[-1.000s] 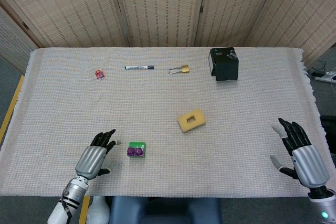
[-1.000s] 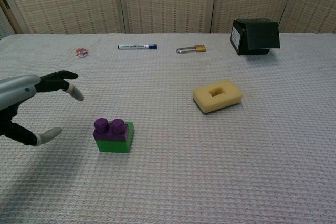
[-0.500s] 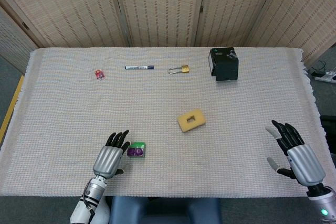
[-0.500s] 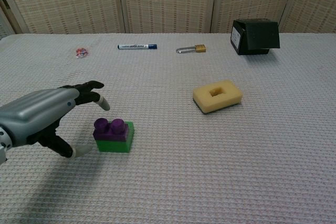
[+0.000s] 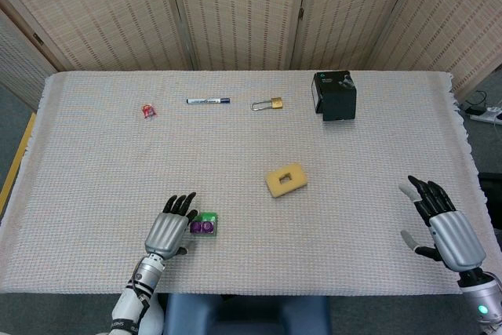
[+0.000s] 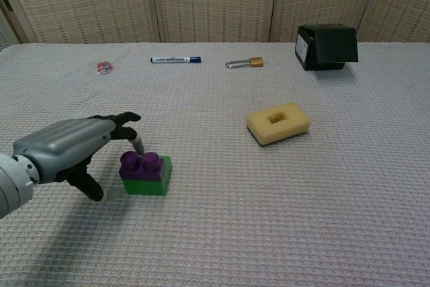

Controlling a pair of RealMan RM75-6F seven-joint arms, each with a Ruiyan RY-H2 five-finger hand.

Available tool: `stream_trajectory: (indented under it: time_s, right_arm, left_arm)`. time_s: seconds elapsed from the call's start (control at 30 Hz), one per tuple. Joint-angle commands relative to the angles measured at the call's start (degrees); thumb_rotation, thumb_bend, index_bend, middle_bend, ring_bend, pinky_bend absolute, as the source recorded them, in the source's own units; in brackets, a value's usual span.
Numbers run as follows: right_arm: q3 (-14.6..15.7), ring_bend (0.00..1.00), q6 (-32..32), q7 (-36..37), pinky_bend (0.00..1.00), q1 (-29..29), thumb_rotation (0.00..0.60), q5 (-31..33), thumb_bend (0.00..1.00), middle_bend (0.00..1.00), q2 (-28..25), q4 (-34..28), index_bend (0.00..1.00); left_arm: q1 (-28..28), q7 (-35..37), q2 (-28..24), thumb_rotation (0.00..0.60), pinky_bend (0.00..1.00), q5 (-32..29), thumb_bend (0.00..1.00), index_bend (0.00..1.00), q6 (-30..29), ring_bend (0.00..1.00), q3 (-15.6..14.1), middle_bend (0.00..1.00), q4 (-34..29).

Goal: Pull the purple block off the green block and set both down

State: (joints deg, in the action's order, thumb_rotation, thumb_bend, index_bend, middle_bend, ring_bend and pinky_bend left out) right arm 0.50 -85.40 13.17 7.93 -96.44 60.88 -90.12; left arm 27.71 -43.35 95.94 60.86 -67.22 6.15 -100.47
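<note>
I have the left hand (image 6: 70, 149) open, fingers spread just beside the purple block (image 6: 141, 165), which sits on the green block (image 6: 151, 182) near the table's (image 5: 94, 170) front edge; my right hand (image 5: 443, 225) hangs open by the right edge.

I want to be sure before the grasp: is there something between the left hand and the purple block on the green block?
Nothing visible does. The left hand is right beside the purple block, which sits on the green block, with its fingers open around them. The yellow sponge lies well off to the other side.
</note>
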Motion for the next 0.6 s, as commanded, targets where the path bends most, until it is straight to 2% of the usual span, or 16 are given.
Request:
stream_trajectory:
  time_s: [0.03, 0.27, 0.6]
  right_arm:
    - [-0.5, 0.0, 1.3, -1.3, 0.0, 0.3, 0.6, 1.9, 0.39, 0.0, -0.4, -0.5, 0.0]
    - [-0.6, 0.0, 1.8, -2.2, 0.0, 0.4, 0.6, 2.5, 0.39, 0.0, -0.7, -1.1, 0.0]
    - [-0.5, 0.0, 2.6, -3.5, 0.0, 0.8, 0.6, 2.4, 0.39, 0.0, -0.5, -1.9, 0.0]
  left_arm:
    - [1.0, -0.5, 0.6, 0.6, 0.0, -1.2, 0.33, 0.34, 0.7, 0.0, 0.4, 0.0, 1.2]
    - [1.7, 2.1, 1.9, 0.6, 0.0, -0.5, 0.36, 0.38, 0.5, 0.0, 0.3, 0.0, 4.0]
    - [1.5, 5.7, 2.3, 0.6, 0.0, 2.7, 0.38, 0.46, -0.7, 0.0, -1.0, 0.0, 4.9]
